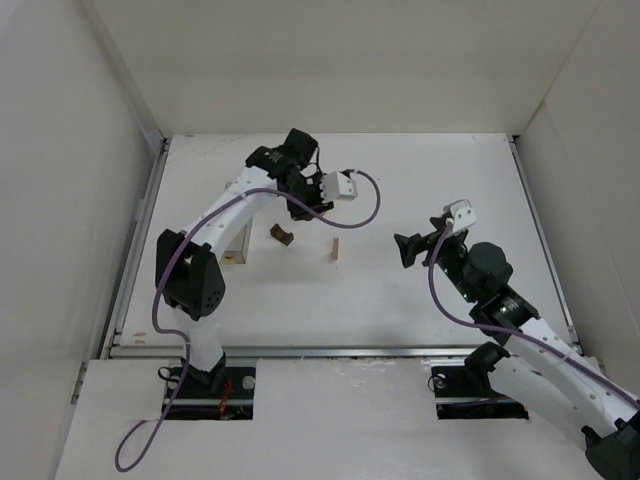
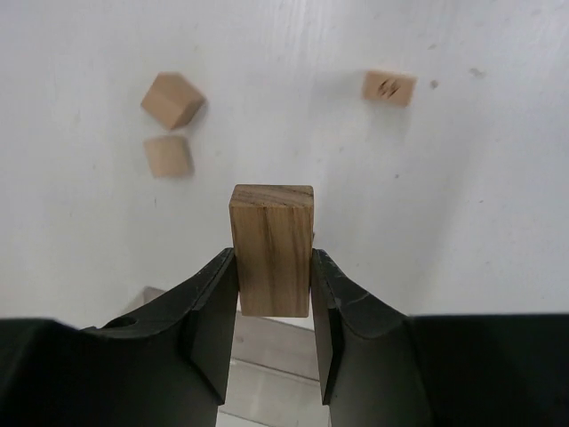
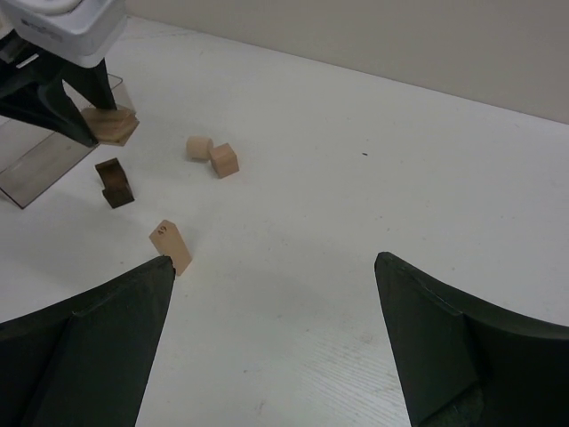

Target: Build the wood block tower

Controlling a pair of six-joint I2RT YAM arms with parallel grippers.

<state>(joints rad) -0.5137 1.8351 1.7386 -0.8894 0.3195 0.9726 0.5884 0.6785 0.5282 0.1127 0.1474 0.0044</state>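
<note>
My left gripper [image 2: 273, 258] is shut on a brownish rectangular wood block [image 2: 271, 249] and holds it above the table, to the right of a clear plastic box [image 2: 267, 356]. In the top view this gripper [image 1: 303, 208] is just behind a dark brown arch block [image 1: 282, 236]. A pale tan post [image 1: 335, 248] stands alone to the right of the arch. In the right wrist view the post [image 3: 171, 246] and the arch [image 3: 114, 181] are apart on the table. My right gripper [image 3: 274, 260] is open and empty, right of the post [image 1: 408, 248].
A small tan cylinder [image 3: 198, 148] and a tan cube [image 3: 224, 160] lie side by side behind the arch; they also show in the left wrist view [image 2: 168, 156]. The clear box [image 1: 237, 245] sits left of the arch. White walls enclose the table [image 1: 450, 180].
</note>
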